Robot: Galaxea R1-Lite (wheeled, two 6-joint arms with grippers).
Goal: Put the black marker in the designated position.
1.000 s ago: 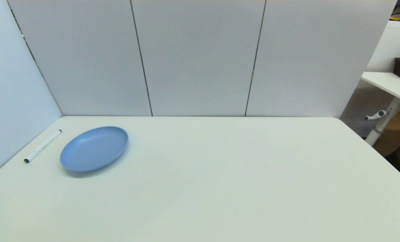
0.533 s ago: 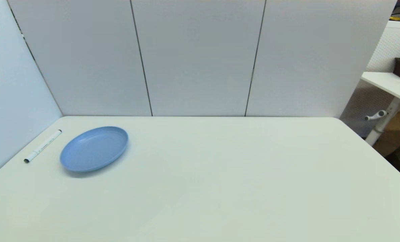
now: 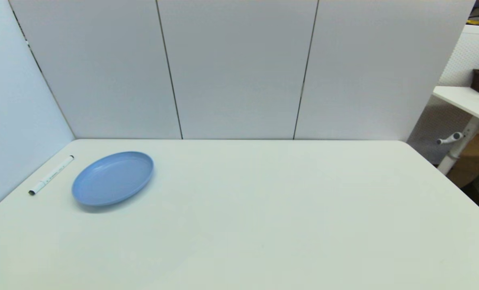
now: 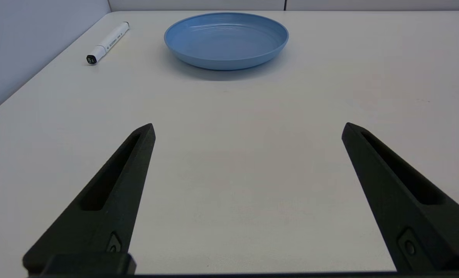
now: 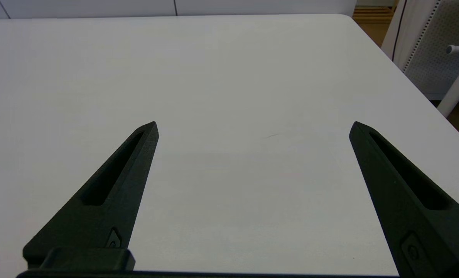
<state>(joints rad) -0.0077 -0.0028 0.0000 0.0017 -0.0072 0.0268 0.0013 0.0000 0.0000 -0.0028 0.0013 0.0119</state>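
Across the smooth white rectangular table [image 3: 263, 209], backed by pale grey wall panels [image 3: 239, 68], little is laid out. Near the far left corner sits the shallow blue oval plastic plate [image 3: 112, 178]; just beside it on its left, apart from it, lies the black marker [image 3: 51, 175] — a slim white-barrelled pen with black end tips, flat on the tabletop. Both arms are out of the head view — the left gripper [image 4: 248, 129] faces plate and marker with fingers spread wide, holding nothing; the right gripper [image 5: 253, 127], likewise spread, hangs over bare tabletop.

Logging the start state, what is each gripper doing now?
Left gripper: open, holding nothing.
Right gripper: open, holding nothing.
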